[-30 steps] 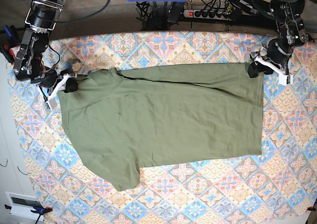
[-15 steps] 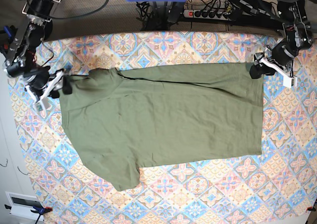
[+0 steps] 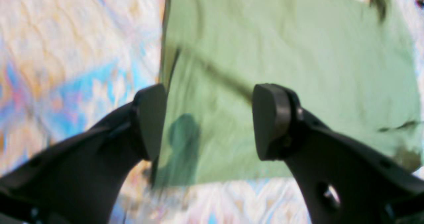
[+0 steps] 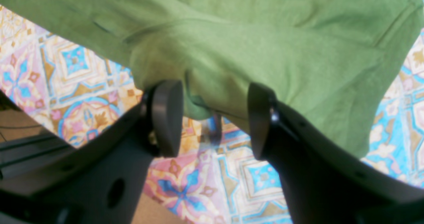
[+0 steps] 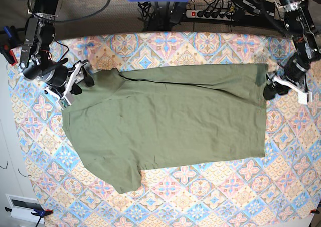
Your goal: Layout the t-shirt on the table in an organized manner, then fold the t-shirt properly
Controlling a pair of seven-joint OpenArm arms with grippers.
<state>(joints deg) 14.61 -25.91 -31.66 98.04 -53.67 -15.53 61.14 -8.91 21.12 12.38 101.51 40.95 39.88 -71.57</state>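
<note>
Cotton of the shirt (image 5: 165, 116) is lying limp and light across the table (image 5: 200, 197), spreading out ahead of both grippers (left (image 3: 208, 121) and right (image 4: 215, 118), each gaping, holding nothing), so pinching hem corners and shoulders seems wisest.

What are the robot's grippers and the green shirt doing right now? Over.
Left gripper open, empty. Right gripper open at the collar end. Olive-green cotton t-shirt spread across the pastel tile-pattern table, unfolded. Nothing in the way.
</note>
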